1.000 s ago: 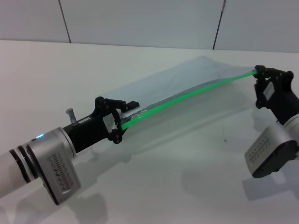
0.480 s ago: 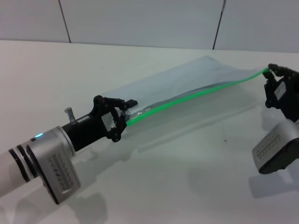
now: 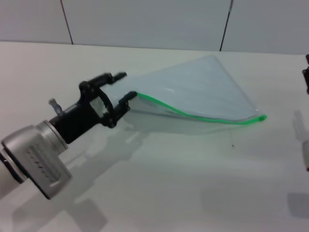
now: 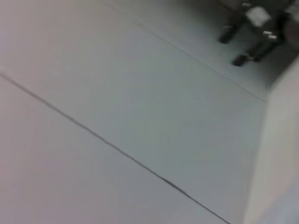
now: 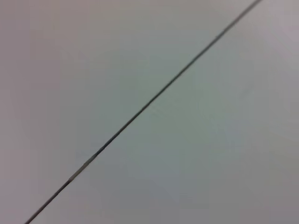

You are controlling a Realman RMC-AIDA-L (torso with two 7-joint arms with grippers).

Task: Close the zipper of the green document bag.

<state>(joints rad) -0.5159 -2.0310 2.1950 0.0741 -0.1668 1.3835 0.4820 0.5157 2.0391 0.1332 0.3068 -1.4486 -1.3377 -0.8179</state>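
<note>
A: Starting on the left, the left gripper (image 3: 120, 87) sits over the worktop (image 3: 159, 193) with its jaws spread wide, holding nothing. It's right at the near corner of the green document bag (image 3: 198, 92), just beside it, not gripping it.

B: My read is that the open jaws mean the corner has been let go, or at least isn't pinched now. The bag droops slack to the worktop, its left end still up in the air.

A: Moving along, the zipper (image 3: 203, 117) runs as a bright green line along the bag's front edge, from beside those jaws out to the far right corner. I can't pick out the slider tab, so whether it's fully closed is a judgement call; the strip looks like a single unbroken line to me.

B: And on the far right?

A: The right gripper (image 3: 306, 77) is only a dark sliver at the edge of the head view, well apart from the bag. Whether its jaws are open or closed, I cannot tell.

B: Count?

A: One bag, one zipper, two grippers. The wrist views show pale surfaces with a dark seam, and the left one also has dark gripper parts in its upper right corner.
</note>
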